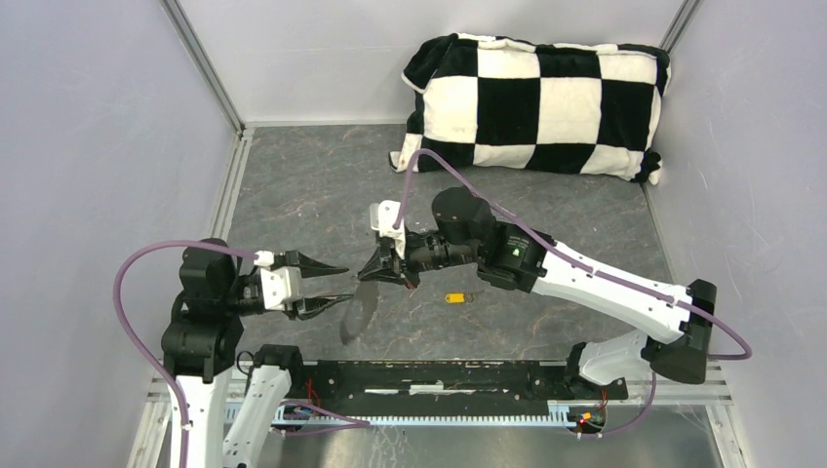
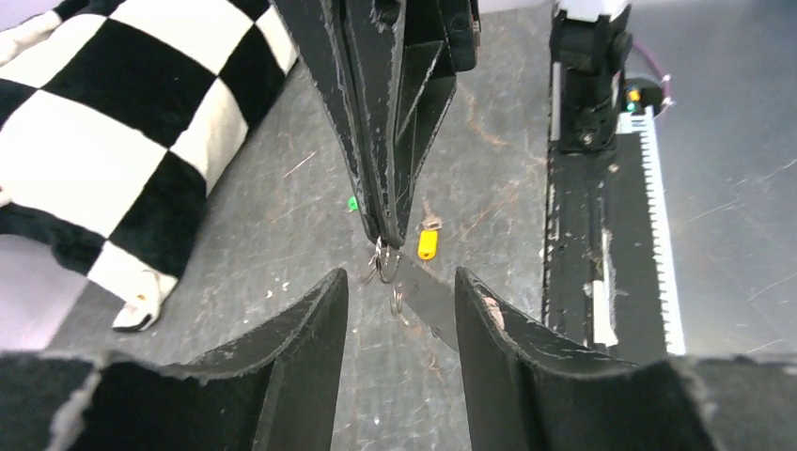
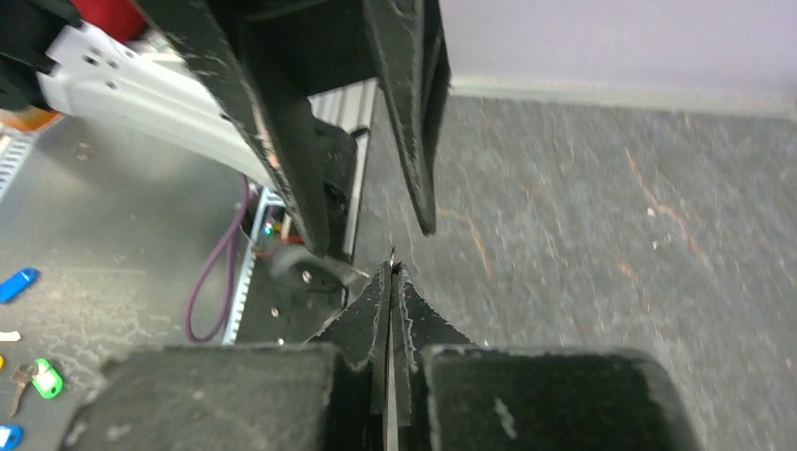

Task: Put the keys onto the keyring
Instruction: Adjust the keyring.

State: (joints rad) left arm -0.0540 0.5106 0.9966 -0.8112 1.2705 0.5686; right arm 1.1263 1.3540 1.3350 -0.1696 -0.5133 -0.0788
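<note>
Right gripper (image 2: 385, 235) clamped on keyring (image 2: 382, 270), thin wire dangling above bench (image 1: 293, 185). Left gripper (image 1: 336, 284) parted, empty, facing it. Yellow key (image 1: 455, 298) flat on bench nearby. Wire looks light, springy, slippery; take key by plastic head.

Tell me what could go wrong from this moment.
1. The right gripper is shut on the thin keyring only at its very fingertips, so the wire could slip or twist out.
2. The left gripper stands open close to those tips, and moving in could knock the ring or clash with the right fingers.
3. The yellow key lies flat on the table. It is small and may be hard to pinch.
</note>
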